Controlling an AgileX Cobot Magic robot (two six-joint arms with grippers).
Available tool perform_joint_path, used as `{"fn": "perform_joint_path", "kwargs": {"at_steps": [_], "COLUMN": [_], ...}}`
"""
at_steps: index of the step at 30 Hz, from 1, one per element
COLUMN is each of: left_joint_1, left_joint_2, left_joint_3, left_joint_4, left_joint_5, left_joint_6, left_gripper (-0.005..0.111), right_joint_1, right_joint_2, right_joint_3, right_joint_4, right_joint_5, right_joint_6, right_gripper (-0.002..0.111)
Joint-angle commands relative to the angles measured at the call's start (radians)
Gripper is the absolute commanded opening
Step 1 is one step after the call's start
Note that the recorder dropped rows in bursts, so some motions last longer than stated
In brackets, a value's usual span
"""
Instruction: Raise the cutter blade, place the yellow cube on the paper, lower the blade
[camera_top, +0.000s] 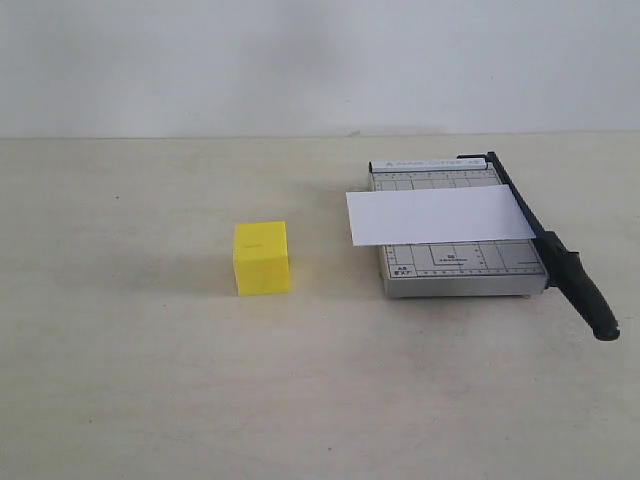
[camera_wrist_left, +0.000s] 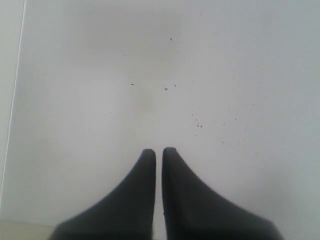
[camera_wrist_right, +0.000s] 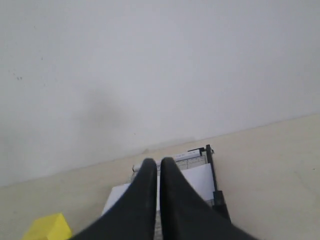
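The yellow cube (camera_top: 262, 258) sits on the beige table, left of the grey trimmer (camera_top: 458, 270). The white paper (camera_top: 440, 214) lies across the trimmer base, overhanging its left side. The cutter blade (camera_top: 553, 252) lies down along the trimmer's right edge, its thick black handle sticking out toward the front. Neither arm shows in the exterior view. My left gripper (camera_wrist_left: 159, 151) is shut with nothing in it, facing a pale wall. My right gripper (camera_wrist_right: 159, 161) is shut and empty, above and short of the trimmer (camera_wrist_right: 192, 159); the paper (camera_wrist_right: 200, 180), blade (camera_wrist_right: 214, 177) and cube (camera_wrist_right: 47, 228) show past its fingers.
The beige table (camera_top: 150, 380) runs wide around the cube and trimmer. A pale wall (camera_top: 300, 60) stands behind the table's far edge.
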Motion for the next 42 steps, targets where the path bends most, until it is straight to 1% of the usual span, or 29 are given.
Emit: {"fn": "perform_joint_path", "kwargs": {"at_steps": [1,6,9,10,11,13,15,16,17,19,22,24,27,30,33,37,42], "left_joint_1": [0.002,0.002,0.002,0.002,0.002,0.002,0.002,0.002,0.002,0.002,0.002,0.002,0.002,0.002,0.002,0.002,0.002], "left_joint_2": [-0.004,-0.004,-0.004,-0.004,-0.004,-0.004,-0.004,-0.004,-0.004,-0.004,-0.004,-0.004,-0.004,-0.004,-0.004,-0.004,-0.004], "left_joint_3": [-0.002,-0.002,-0.002,-0.002,-0.002,-0.002,-0.002,-0.002,-0.002,-0.002,-0.002,-0.002,-0.002,-0.002,-0.002,-0.002,-0.002], "left_joint_4": [-0.008,-0.008,-0.008,-0.008,-0.008,-0.008,-0.008,-0.008,-0.008,-0.008,-0.008,-0.008,-0.008,-0.008,-0.008,-0.008,-0.008], "left_joint_5": [-0.009,-0.009,-0.007,-0.004,-0.002,0.008,0.024,0.031,0.033,0.033,0.033,0.033,0.033,0.033,0.033,0.033,0.033], "left_joint_6": [-0.009,-0.009,-0.009,-0.009,-0.009,-0.009,-0.009,-0.009,-0.009,-0.009,-0.009,-0.009,-0.009,-0.009,-0.009,-0.009,-0.009], "left_gripper": [0.005,0.005,0.005,0.005,0.005,0.005,0.005,0.005,0.005,0.005,0.005,0.005,0.005,0.005,0.005,0.005,0.005], "right_joint_1": [0.001,0.001,0.001,0.001,0.001,0.001,0.001,0.001,0.001,0.001,0.001,0.001,0.001,0.001,0.001,0.001,0.001], "right_joint_2": [-0.006,-0.006,-0.006,-0.006,-0.006,0.022,0.099,0.137,0.19,0.298,0.484,0.624,0.84,1.037,1.205,1.373,1.472], "right_joint_3": [-0.001,-0.001,-0.028,-0.051,-0.076,-0.112,-0.132,-0.141,-0.153,-0.192,-0.31,-0.416,-0.578,-0.741,-0.884,-0.988,-1.002], "right_joint_4": [-0.002,-0.002,-0.002,-0.002,-0.011,-0.01,-0.01,-0.01,-0.01,-0.01,-0.01,-0.016,-0.057,-0.118,-0.121,-0.123,-0.142], "right_joint_5": [-0.043,-0.012,0.053,0.09,0.129,0.184,0.199,0.205,0.214,0.249,0.317,0.364,0.436,0.558,0.673,0.76,0.776], "right_joint_6": [0.094,0.117,0.115,0.11,0.098,0.091,0.091,0.092,0.092,0.077,-0.032,-0.099,-0.138,-0.144,-0.189,-0.208,-0.207], "right_gripper": [0.003,0.003,0.003,0.006,0.012,0.027,0.049,0.057,0.062,0.062,0.062,0.062,0.062,0.062,0.062,0.062,0.062]}}
